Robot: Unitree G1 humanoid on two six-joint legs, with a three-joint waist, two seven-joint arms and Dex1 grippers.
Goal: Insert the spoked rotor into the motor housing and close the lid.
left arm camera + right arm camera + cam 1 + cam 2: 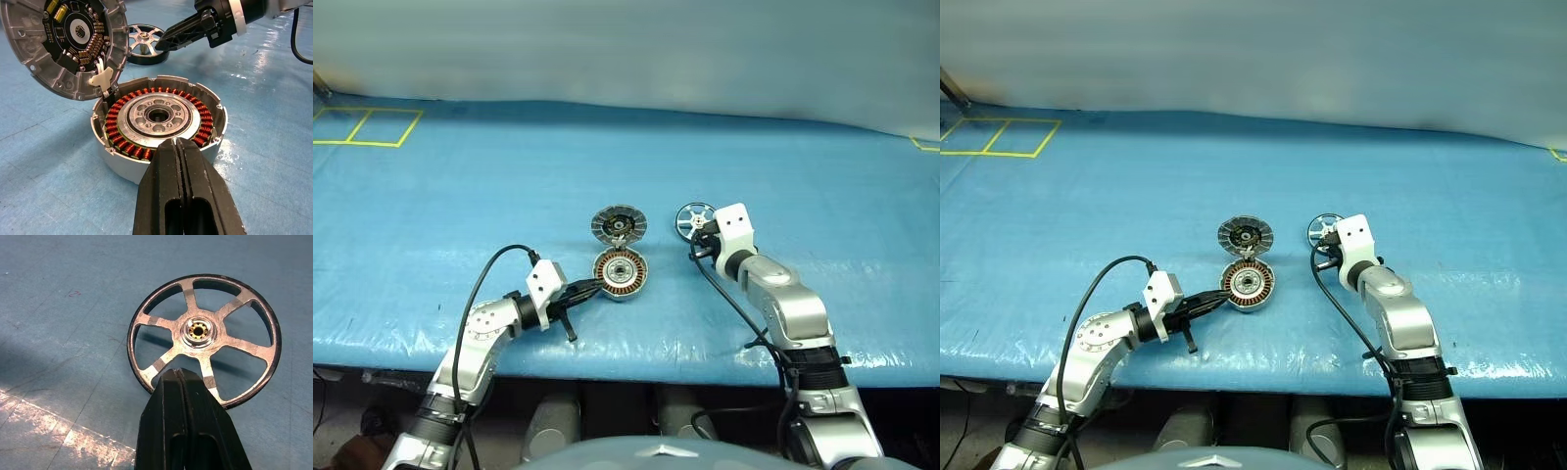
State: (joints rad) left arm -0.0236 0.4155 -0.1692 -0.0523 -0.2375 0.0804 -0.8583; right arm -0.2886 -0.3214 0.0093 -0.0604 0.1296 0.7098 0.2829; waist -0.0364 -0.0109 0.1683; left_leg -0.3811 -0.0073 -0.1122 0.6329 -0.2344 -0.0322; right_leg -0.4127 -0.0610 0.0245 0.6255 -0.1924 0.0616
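The blue surface (460, 196) carries all parts. The motor housing (621, 273) sits open, windings exposed, the lid (619, 224) hinged back. The spoked rotor (203, 338) rests apart, on the housing's right. Left end effector (177, 147) clenched empty at the housing's rim; right end effector (182, 377) clenched empty at the rotor's rim. Insertion and lid closure remain outstanding.

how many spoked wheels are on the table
1: the spoked rotor lies flat on the blue table, right of the open motor housing, at the right hand's tips.
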